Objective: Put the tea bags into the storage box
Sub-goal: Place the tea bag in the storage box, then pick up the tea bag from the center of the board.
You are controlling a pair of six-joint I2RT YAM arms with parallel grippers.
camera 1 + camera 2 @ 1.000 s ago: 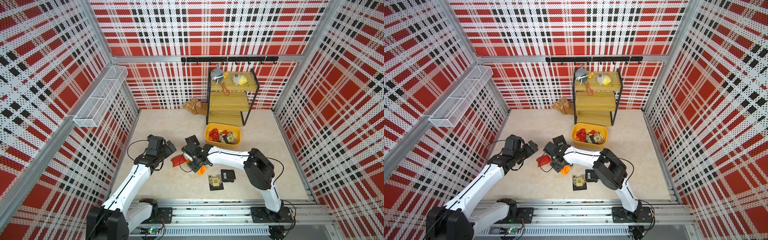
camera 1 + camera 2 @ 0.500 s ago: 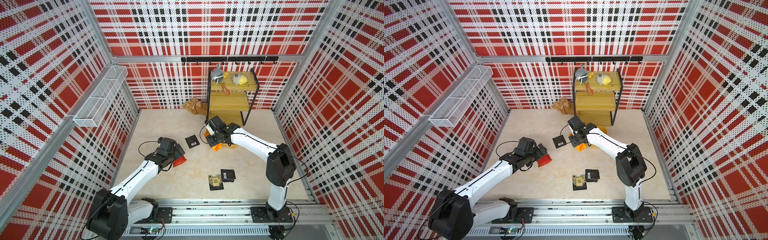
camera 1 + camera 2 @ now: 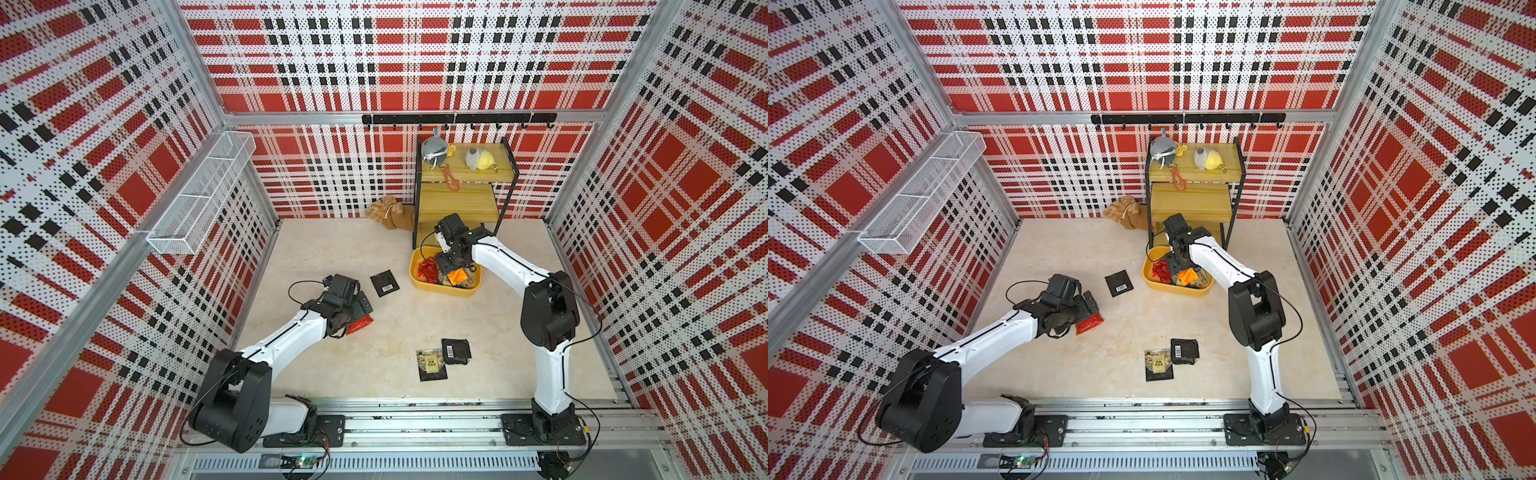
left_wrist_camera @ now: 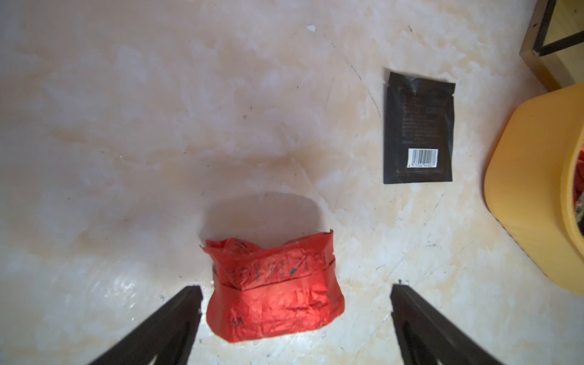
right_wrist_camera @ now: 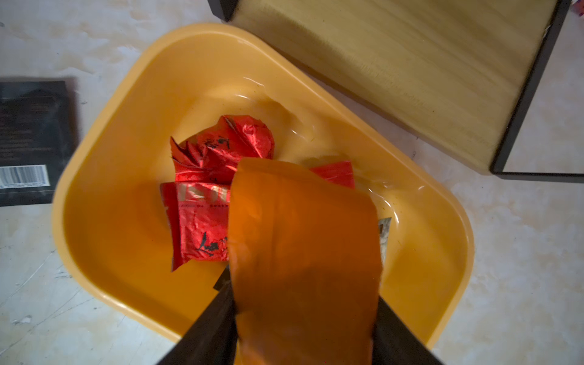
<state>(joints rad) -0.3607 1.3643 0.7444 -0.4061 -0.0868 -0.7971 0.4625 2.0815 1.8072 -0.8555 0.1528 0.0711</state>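
Two arms busy: left gripper gapes wide around the crinkled red foil tea bag on the beige table, bag crowding one finger; right gripper has the flat orange foil sachet between its jaws over the shallow yellow plastic storage box, pinched or loose I can't tell.

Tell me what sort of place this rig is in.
Probably a staged lab cell: plaid perforated panels wall it in, both arms mount on an aluminium rail, and a shelf holds plush toys.

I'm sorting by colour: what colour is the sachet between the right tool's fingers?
Plain orange; the sachet shows best in the right wrist view.
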